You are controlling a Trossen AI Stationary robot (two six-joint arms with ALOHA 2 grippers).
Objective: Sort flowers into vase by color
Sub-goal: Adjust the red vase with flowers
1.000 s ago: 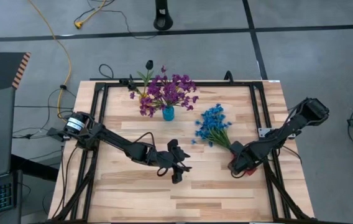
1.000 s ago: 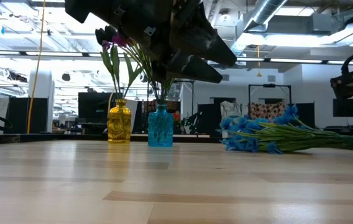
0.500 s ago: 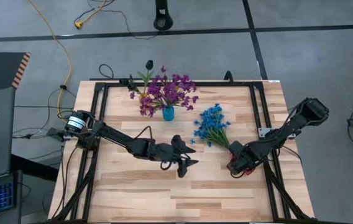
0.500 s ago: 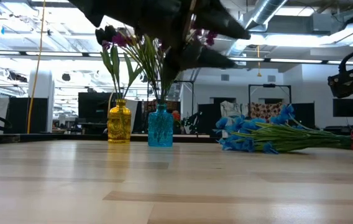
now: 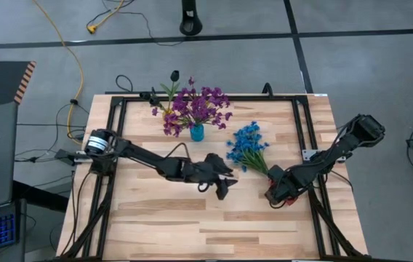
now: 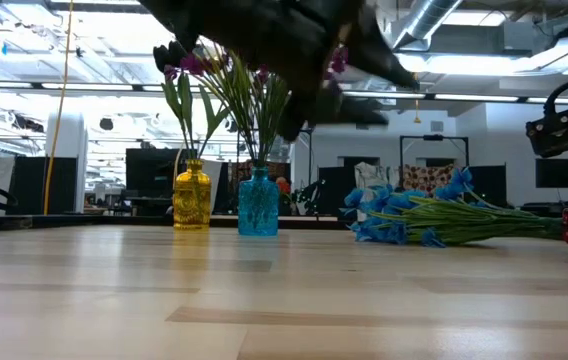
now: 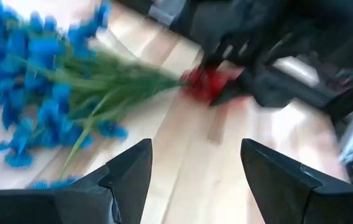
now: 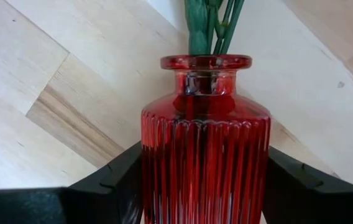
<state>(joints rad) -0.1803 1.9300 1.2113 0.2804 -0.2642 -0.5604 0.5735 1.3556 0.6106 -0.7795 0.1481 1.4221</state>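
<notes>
Gripping red vase (image 8: pixel 204 134) in right gripper (image 5: pixel 279 191), laid over, blue flowers (image 5: pixel 248 148) lying inside it. Swinging near: left gripper (image 7: pixel 195 171), spread, empty. Risking stems slipping out when righting.

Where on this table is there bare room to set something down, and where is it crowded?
Bare wood runs along the near table edge, below both grippers. It is crowded around the purple flowers, blue vase, blue flowers, open left gripper, and right gripper holding the red vase.
</notes>
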